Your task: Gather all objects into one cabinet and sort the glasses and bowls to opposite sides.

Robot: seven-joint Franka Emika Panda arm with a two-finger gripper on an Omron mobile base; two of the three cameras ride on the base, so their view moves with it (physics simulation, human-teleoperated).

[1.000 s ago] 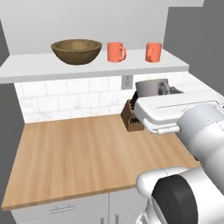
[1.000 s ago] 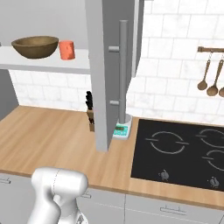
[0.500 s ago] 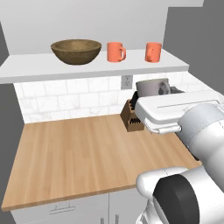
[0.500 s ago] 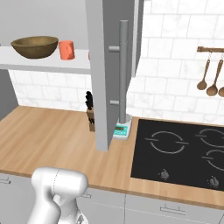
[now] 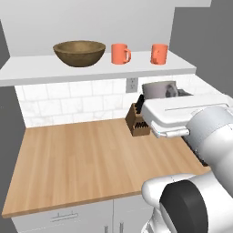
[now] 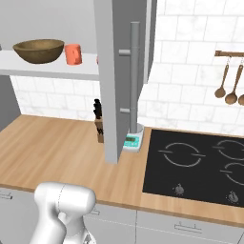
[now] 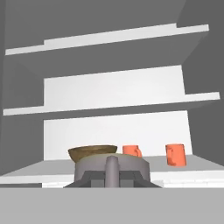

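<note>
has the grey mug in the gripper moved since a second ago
No. In the left base view the grey mug sits just right of the knife block and under the shelf, same as before.

A matt, grained wooden bowl (image 5: 79,52) is seen on the smooth white shelf (image 5: 95,70). Two orange mugs (image 5: 120,53) are finished like glazed ceramic. The countertop (image 5: 91,164) is rendered as pale wood; the hob (image 6: 195,167) is glossy black.
</note>
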